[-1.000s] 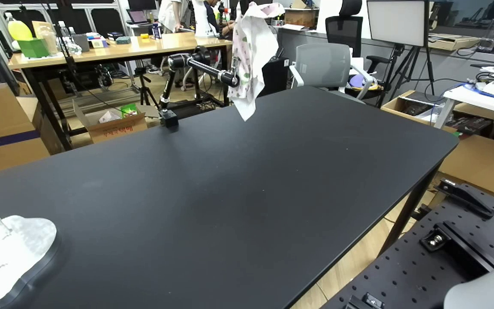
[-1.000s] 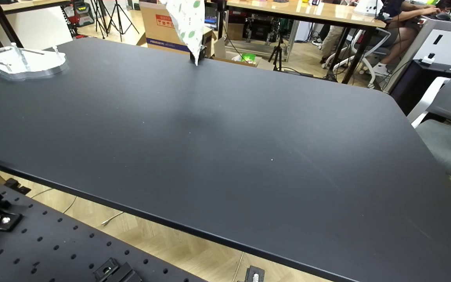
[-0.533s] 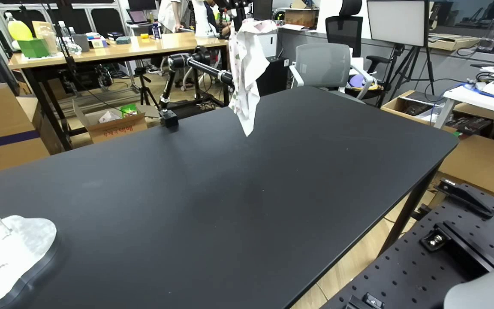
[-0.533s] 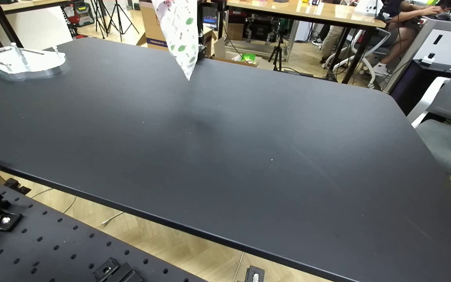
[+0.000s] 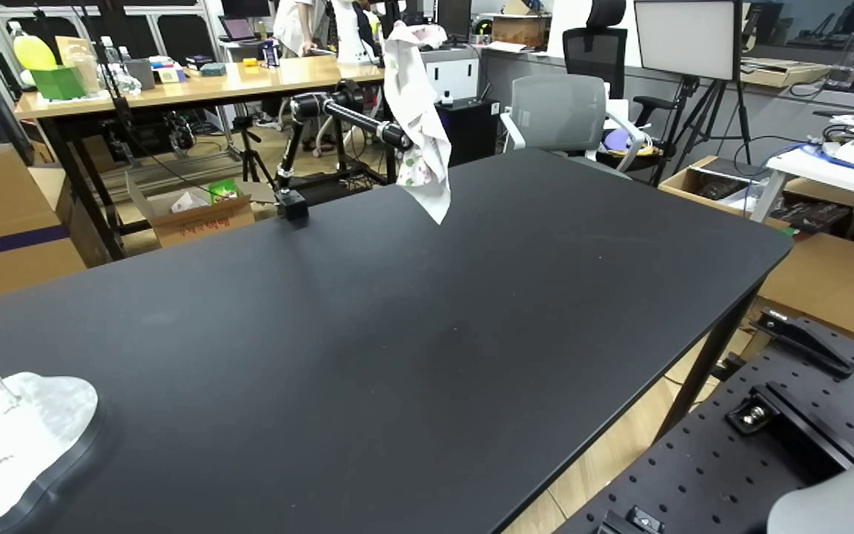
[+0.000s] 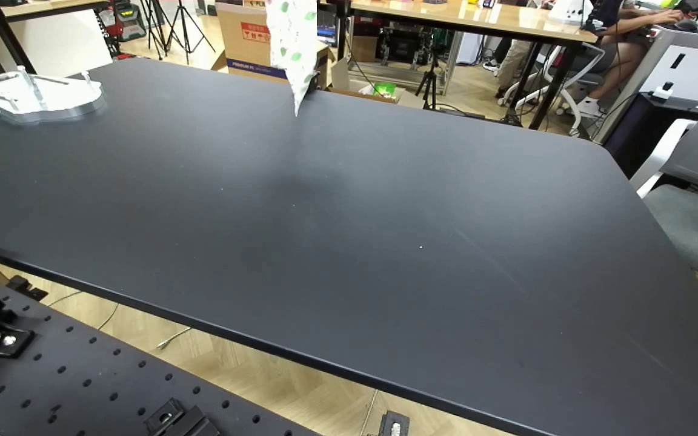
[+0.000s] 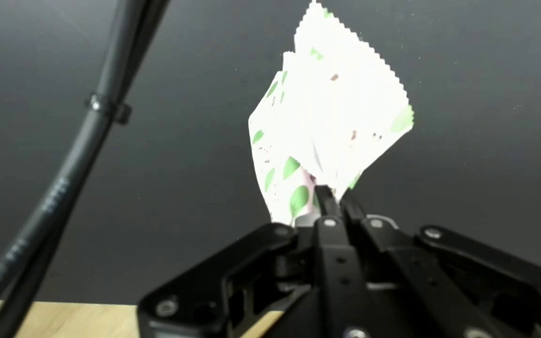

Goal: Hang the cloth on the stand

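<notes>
The end effector point(image 7: 337, 197) is gripping the cloth point(image 7: 341, 98), its fingers point(image 7: 327, 202) lying almost together with a bit of it pinched between their tips. Below them the cloth is dangling loose, its lowest corner hanging clear of the counter point(image 6: 385, 242). A white pegged rack point(image 6: 58, 97) is lying well apart from the end effector, off to one side and lower. It is probably serving as the stand, though a black jointed arm point(image 5: 356, 117) is also rising at the counter's edge. The task is seemingly sitting at the carrying step, the cloth not yet resting on anything. The next move is likely calling for bringing the end effector over the pegs point(image 5: 1, 386), lowering until the cloth is draping across one, then letting go.
</notes>
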### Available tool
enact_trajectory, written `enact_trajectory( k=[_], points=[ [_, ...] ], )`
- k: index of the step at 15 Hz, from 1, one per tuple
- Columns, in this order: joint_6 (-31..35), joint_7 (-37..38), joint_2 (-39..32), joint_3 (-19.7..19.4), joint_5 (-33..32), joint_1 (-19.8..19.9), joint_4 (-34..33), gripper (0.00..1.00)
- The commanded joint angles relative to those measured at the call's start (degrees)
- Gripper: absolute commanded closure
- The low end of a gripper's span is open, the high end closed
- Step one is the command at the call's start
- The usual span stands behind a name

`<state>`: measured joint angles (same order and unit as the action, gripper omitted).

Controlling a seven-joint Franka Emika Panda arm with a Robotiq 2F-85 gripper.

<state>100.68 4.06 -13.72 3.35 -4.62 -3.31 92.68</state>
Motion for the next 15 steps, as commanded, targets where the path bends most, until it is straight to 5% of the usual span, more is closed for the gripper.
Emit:
enact_trajectory(
  k=[1, 15],
  points=[
    [-1.9, 0.4, -3.6, -0.4, -0.6, -0.7, -5.2, 0.99],
    [-5.3, 0.0, -11.8, -0.3, 0.3, -2.3, -9.2, 0.99]
  ],
)
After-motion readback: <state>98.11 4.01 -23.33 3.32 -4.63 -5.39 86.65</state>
